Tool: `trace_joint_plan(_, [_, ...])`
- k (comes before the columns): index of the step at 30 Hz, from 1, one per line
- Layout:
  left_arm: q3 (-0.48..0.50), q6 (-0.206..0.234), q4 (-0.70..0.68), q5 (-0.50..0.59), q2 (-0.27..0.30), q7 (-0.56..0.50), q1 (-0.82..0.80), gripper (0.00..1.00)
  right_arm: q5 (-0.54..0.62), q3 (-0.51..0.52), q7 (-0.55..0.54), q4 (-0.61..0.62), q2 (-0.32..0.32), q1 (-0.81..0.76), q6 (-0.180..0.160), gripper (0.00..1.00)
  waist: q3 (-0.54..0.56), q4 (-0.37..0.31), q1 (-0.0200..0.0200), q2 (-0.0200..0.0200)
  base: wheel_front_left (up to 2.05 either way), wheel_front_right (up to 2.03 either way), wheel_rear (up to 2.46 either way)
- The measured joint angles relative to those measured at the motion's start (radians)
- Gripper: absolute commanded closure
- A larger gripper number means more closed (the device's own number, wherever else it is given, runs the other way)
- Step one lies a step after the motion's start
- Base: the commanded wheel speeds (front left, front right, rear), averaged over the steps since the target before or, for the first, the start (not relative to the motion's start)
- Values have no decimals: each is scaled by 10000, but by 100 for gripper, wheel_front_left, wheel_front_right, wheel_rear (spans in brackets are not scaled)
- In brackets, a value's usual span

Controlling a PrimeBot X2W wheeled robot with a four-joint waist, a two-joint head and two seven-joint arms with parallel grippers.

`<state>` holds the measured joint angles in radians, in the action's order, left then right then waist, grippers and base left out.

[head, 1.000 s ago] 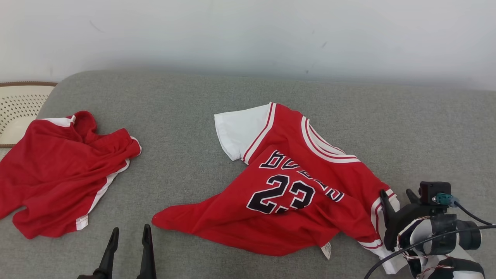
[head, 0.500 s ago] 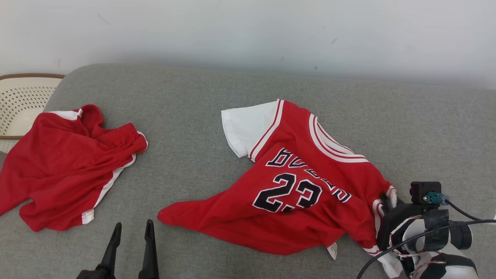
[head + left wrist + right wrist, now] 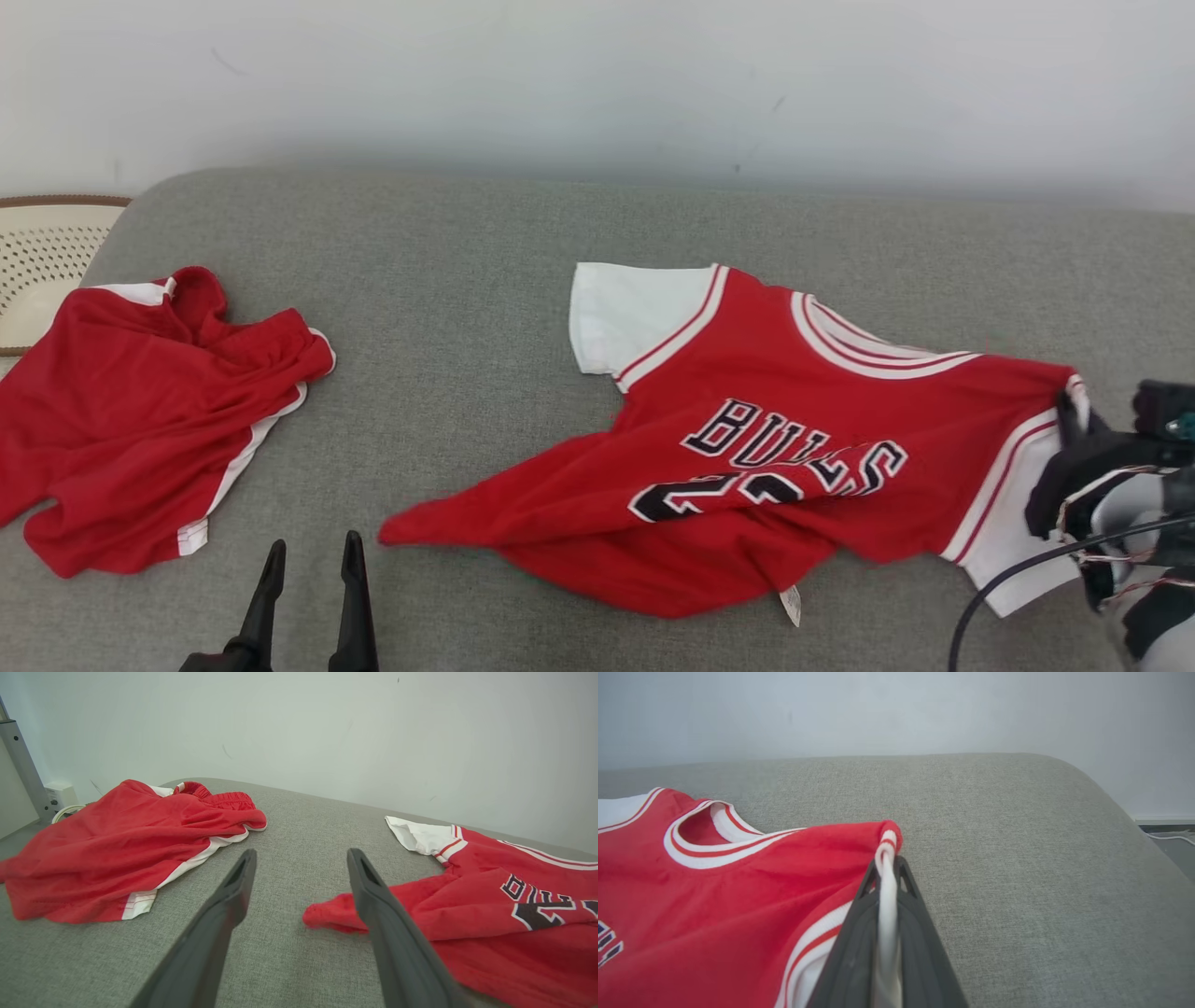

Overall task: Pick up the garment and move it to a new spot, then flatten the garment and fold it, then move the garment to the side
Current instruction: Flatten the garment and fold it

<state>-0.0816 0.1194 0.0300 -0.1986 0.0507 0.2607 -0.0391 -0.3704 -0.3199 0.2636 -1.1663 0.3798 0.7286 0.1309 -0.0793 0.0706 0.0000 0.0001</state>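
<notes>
Dark fingers (image 3: 852, 952) of right gripper (image 3: 887, 865) were clamped on the red jersey's (image 3: 794, 373) white-trimmed sleeve seam; left gripper's (image 3: 301, 856) stood apart, empty. Jersey lay rumpled on grey cushion (image 3: 467, 280), right of centre. Risk: narrow pinch could slip under drag.

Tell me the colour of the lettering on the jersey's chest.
The lettering on the jersey is black, outlined white; head view shows it best.

Light: bright, even, diffuse | Shadow: soft band low on the pale wall (image 3: 597, 93), upper frame | Blur: dark fingers (image 3: 205, 942) of the left gripper (image 3: 301, 855) soft at bottom edge | Distortion: grey metal post (image 3: 24, 765) leans, upper left
</notes>
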Motion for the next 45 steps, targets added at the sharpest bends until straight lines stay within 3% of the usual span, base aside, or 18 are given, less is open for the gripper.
trace_joint_plan(6, [-40,56,0,-63,0,0,0,0,27,477,4,140,364,-4,0,100,-80,-60,0,0,0,0,0])
trace_joint_plan(7, [-40,56,10,-79,0,0,0,0,48,508,4,140,372,-9,0,87,-90,-68,0,0,0,0,0])
trace_joint_plan(9, [-46,56,31,-81,0,0,0,0,123,558,4,219,368,-33,0,0,-105,-77,1,0,0,0,0])
trace_joint_plan(17, [12,44,48,-61,0,0,-10,0,859,1645,6,2738,268,-600,0,0,-56,-155,1,0,0,0,0])
trace_joint_plan(23, [79,36,33,-29,0,0,36,0,1373,2426,8,5204,-508,-1738,0,0,62,-243,-1,0,0,0,0])
trace_joint_plan(29, [92,10,-6,-29,0,0,172,0,1678,2564,6,7357,-1126,-3283,0,0,127,-363,-1,0,0,0,0])
trace_joint_plan(37, [117,19,-36,-29,0,0,187,0,1879,2347,8,9210,-1615,-4867,0,0,159,-496,0,0,0,0,0])
trace_joint_plan(45, [130,-46,40,6,0,0,314,0,2080,2173,6,10297,-2163,-6316,0,0,388,-564,-1,0,0,0,0])
